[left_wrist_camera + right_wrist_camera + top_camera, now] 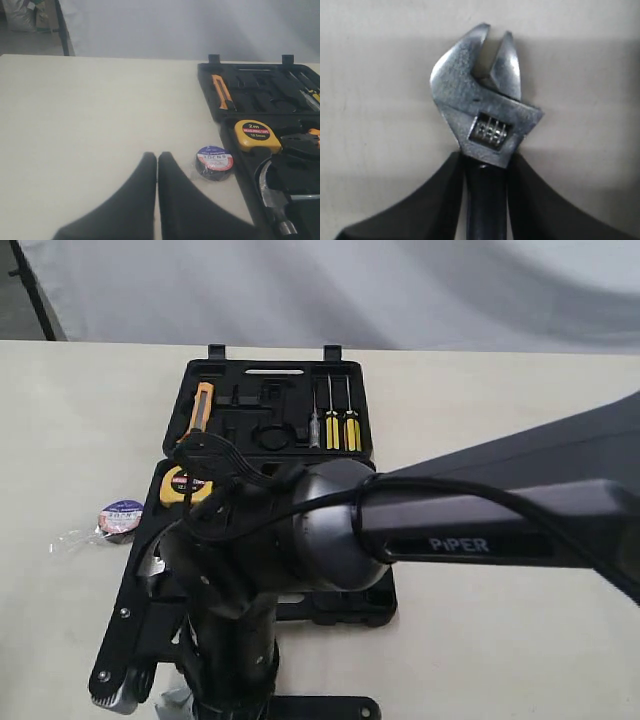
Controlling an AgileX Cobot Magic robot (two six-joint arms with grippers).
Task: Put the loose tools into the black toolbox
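Observation:
My right gripper (487, 162) is shut on the black handle of the silver adjustable wrench (485, 95), just below its head, over the bare cream tabletop. The left gripper (157, 156) is shut with nothing in it. The dark tape roll in clear wrap (215, 161) lies on the table a little beyond it, beside the box; it shows too as the tape roll (120, 517). The black toolbox (260, 90) lies open, and the steel hammer's head (272, 197) rests in its near half. The right arm hides most of the toolbox's (270, 405) near half.
A yellow tape measure (256, 135) and orange-handled pliers (314, 132) sit in the near half. An orange knife (203, 405) and yellow-handled screwdrivers (340, 425) fill the far half. The bulky right arm (330, 530) crosses the scene. Cream table (90, 115) spreads left of the box.

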